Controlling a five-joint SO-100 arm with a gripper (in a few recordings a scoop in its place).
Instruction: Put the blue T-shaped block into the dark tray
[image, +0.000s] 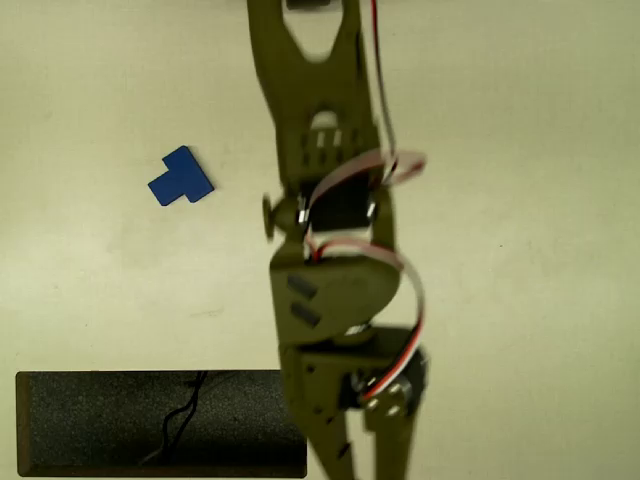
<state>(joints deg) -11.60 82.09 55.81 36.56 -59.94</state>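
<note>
In the overhead view, the gripper (362, 455) sits at the bottom edge of the picture, at the lower end of the olive-green arm (320, 200). The two fingers run down out of the frame with their tips cut off by the edge, so it cannot be told whether they are apart or together. Nothing is visible between the parts of the fingers that show.

The arm extends from the top centre of the picture straight down to the gripper. Red, white and black cables (385, 160) loop along its right side, and a second loop curves around the wrist joint above the gripper.

The dark tray (100, 425) lies just left of the gripper, in the lower left corner of the view. It is long and rectangular, with a speckled floor and a thin raised rim. Its right end reaches the arm's lower section. A thin black wire-like mark (180, 415) runs across its floor near the middle.

The blue T-shaped block (181, 177) lies flat on the pale tabletop (520, 250) in the upper left area, well apart from both the tray and the gripper, left of the arm's mid-section. It is outside the tray.
</note>
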